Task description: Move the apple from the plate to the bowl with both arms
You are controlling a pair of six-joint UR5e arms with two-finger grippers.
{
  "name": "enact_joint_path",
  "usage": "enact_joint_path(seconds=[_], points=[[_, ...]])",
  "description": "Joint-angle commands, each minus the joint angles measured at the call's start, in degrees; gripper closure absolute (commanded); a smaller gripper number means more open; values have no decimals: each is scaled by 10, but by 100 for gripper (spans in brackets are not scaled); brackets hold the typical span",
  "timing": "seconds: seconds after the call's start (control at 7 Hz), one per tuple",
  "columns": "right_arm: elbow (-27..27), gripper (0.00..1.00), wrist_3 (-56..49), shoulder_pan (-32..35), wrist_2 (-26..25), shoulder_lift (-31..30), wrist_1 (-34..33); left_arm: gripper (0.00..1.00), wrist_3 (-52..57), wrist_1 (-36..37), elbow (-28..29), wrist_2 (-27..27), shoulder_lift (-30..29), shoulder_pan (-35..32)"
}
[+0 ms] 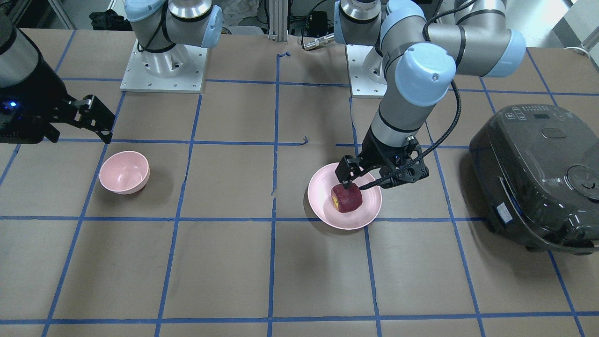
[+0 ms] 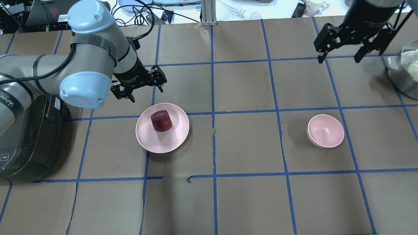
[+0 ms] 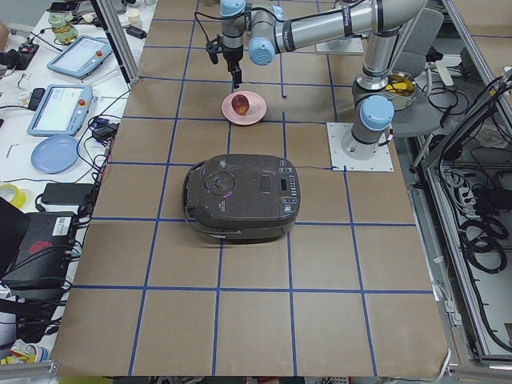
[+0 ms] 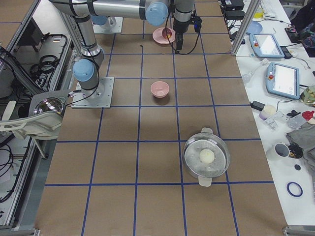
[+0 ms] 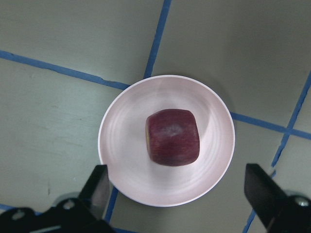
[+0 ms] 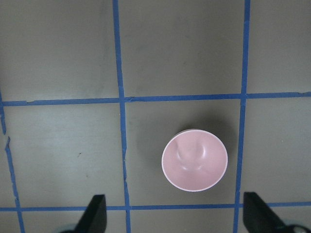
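Dark-red blocky apple (image 2: 161, 120) lying on plate (image 2: 156, 143) | bowl (image 2: 326, 132) standing apart | left gripper (image 2: 147, 94), right gripper (image 2: 338, 60) gaping wide, holding nothing

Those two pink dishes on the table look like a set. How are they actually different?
The plate is wide and shallow; the bowl is much smaller across but deep. The plate holds the apple, while the bowl is empty. The plate sits on the robot's left side, with the open left tool above it; the bowl sits on its right side. Both are round, pale pink and upright.
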Motion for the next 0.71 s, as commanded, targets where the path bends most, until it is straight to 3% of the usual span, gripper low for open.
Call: enact_joint_path(seconds=[0.0,0.29,0.43,0.57], points=[[119,0,-76,-58,0,2,-94,0,-61,28,-2,2,-44,-25],[278,0,-123,-107,2,8,-283,0,-62,37,-21,12,-63,-26],[349,9,-158,-127,0,10,-367,0,-65,38,-36,20,-64,-26],[383,13,-167,-147,4,23,-417,0,-64,57,-52,19,-70,-26]])
